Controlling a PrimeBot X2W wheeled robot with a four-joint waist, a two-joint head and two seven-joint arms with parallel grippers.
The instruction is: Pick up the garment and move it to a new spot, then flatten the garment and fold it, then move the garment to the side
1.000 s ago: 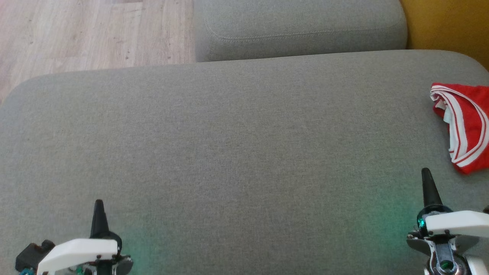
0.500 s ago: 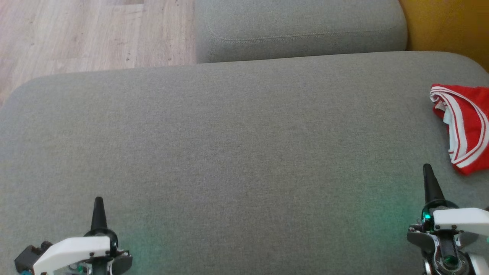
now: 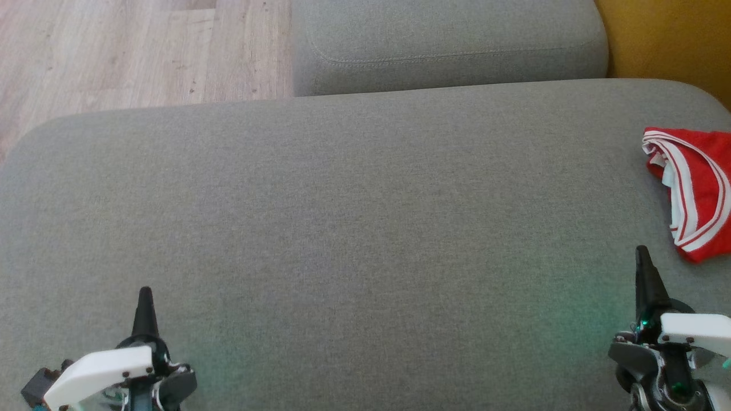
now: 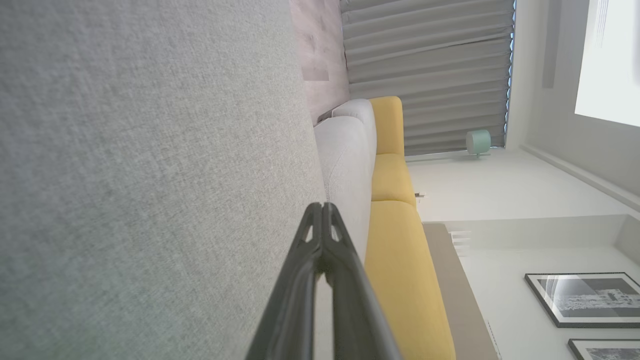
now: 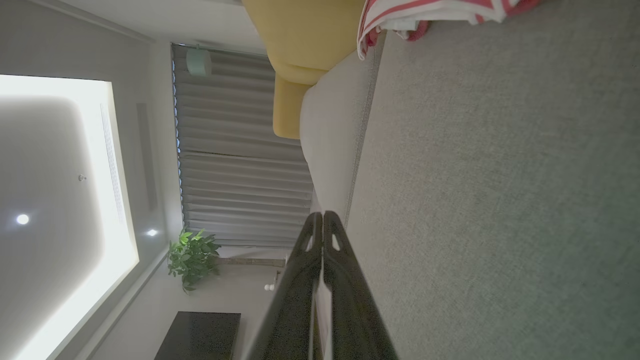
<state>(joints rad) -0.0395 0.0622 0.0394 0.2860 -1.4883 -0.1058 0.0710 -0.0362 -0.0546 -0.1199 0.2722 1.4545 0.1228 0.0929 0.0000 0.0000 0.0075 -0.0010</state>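
Garment (image 3: 695, 194) lies just far-right of the right tool (image 3: 642, 254), long axis near-to-far; left tool (image 3: 144, 294) well away; both pressed together.

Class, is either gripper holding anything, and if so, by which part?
Nothing is held. The left gripper and right gripper are both shut and empty; the red garment lies untouched on the grey cushion.

1. There was one garment (image 3: 699, 191), red with white stripes.
2. There were two hands: the left hand (image 3: 144, 294) and the right hand (image 3: 643, 254).
3. There were two grey cushions: the large cushion (image 3: 342, 228) and the small cushion (image 3: 445, 40).
4. There were two wall frames: the full frame (image 4: 582, 299) and the cut-off frame (image 4: 607, 349).
5. There was one potted plant (image 5: 192, 257).
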